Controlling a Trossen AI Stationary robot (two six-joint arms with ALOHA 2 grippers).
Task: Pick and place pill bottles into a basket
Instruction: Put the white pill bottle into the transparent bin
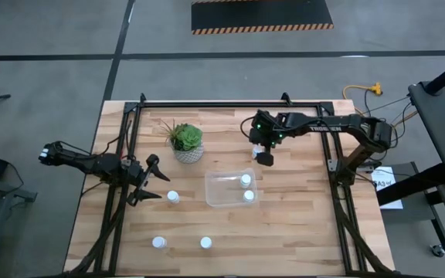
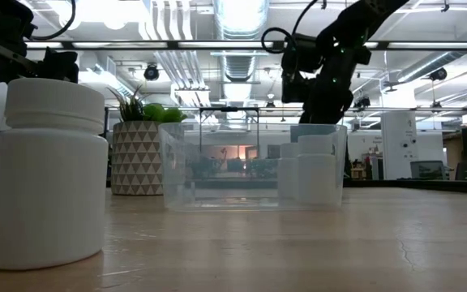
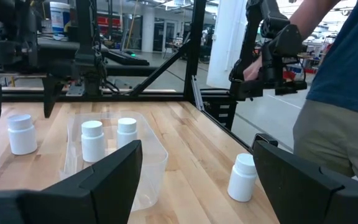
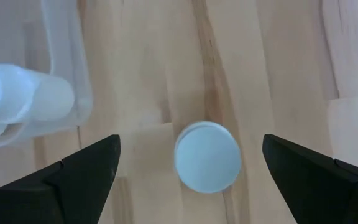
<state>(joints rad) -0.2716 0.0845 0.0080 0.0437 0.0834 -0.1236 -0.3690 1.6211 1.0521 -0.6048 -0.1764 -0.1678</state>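
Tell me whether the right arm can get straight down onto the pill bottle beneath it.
Probably yes. The right gripper hangs open above the pill bottle, its fingers spread wide to either side of the cap. The basket wall stands close beside but apart, and nothing covers the bottle.

A light wooden table (image 1: 300, 232) stands on a grey concrete floor (image 1: 52, 46), with a black mat edged in yellow-black hazard stripes (image 1: 261, 15) on the floor beyond its far side. Above the table run silver ceiling ducts (image 2: 237, 32) and bright strip lights (image 2: 96, 10). A person in a blue shirt (image 3: 347, 56) stands beside the table.
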